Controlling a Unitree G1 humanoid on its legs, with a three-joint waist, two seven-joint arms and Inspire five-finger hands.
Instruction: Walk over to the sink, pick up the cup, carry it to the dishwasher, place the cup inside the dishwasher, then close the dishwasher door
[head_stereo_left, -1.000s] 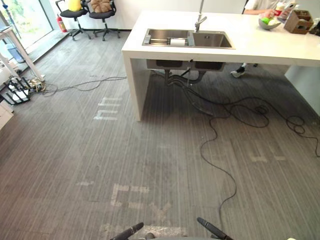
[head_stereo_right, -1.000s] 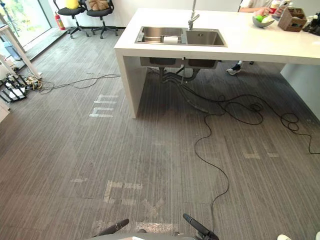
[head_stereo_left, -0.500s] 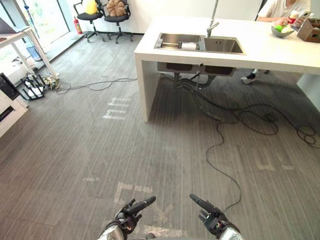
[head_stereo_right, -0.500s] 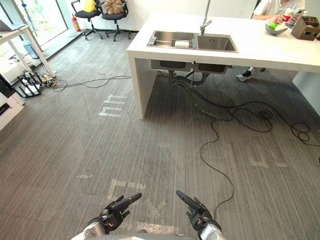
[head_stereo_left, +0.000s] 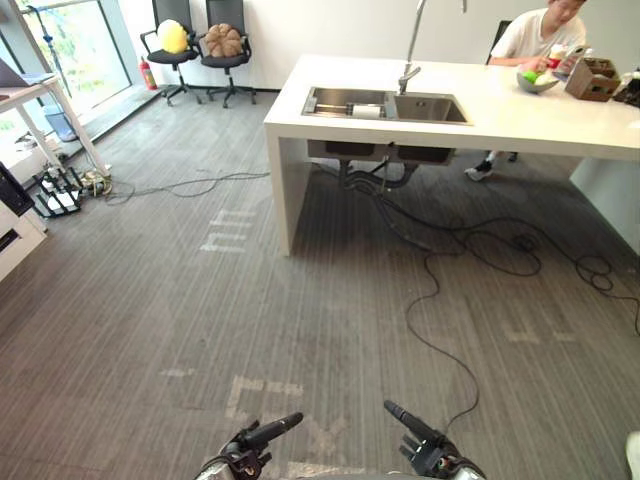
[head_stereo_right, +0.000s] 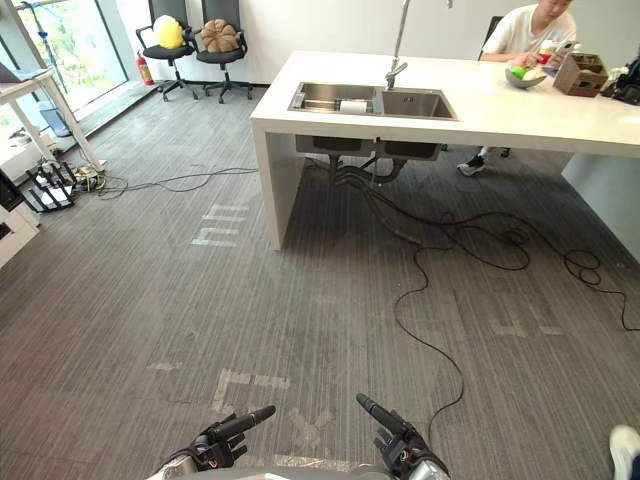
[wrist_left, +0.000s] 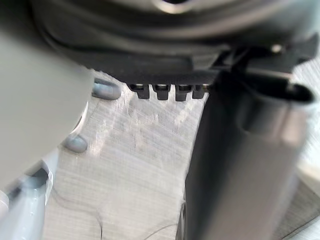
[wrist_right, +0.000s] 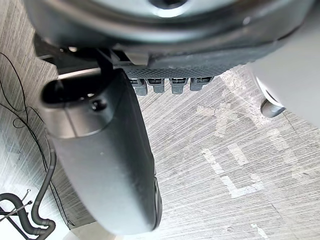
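Note:
A white counter (head_stereo_left: 520, 120) stands ahead across the floor, with a steel double sink (head_stereo_left: 430, 108) and a tall tap (head_stereo_left: 410, 60) set into it. A small white thing (head_stereo_left: 367, 111), perhaps the cup, lies in the sink's left basin; it is too small to tell. My left hand (head_stereo_left: 248, 455) and right hand (head_stereo_left: 428, 452) hang low at the bottom edge of the eye views, far from the sink. Both are open and hold nothing. The right wrist view has the right hand's thumb (wrist_right: 100, 150) over bare floor.
Black cables (head_stereo_left: 450, 240) loop over the grey floor under and before the counter. A person (head_stereo_left: 540, 30) sits at its far right by a bowl (head_stereo_left: 535, 80) and a box (head_stereo_left: 590, 78). Two chairs (head_stereo_left: 200, 45) stand at the back left, a white table (head_stereo_left: 30, 95) at the left.
The camera has tilted up, so more of the person at the counter comes into view. My hands rose into view half a second ago and now sit at the bottom edge.

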